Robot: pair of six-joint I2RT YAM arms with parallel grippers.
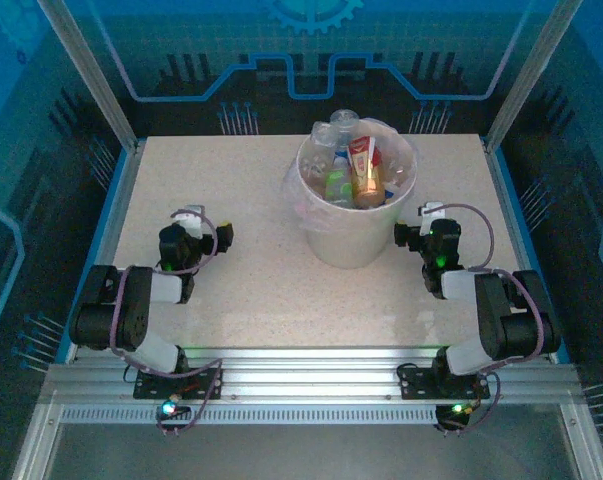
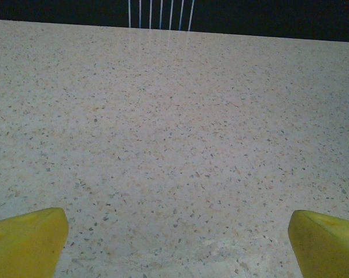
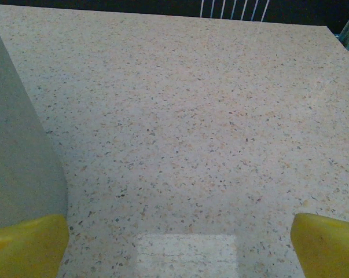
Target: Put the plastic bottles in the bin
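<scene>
Several plastic bottles [image 1: 364, 172] fill the bin [image 1: 346, 240] (one red-labelled, upright) at the tabletop's [image 1: 241, 300] far middle, with the left gripper [image 1: 206, 226] and right gripper [image 1: 421, 226] low on either side, jaws wide apart, empty.

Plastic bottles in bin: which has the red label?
The upright red-labelled plastic bottle, amber below, centred in the whitish round bin; others look clear or green.

Ahead of the left hand [image 2: 177, 249] the surface [image 2: 174, 116] is speckled, stone-like, matt. The hand's fingers [image 2: 26, 243] are smooth yellow plastic. The bin [image 1: 353, 238] is translucent whitish plastic; the plastic bottles [image 1: 366, 172] look clear, glossy.
</scene>
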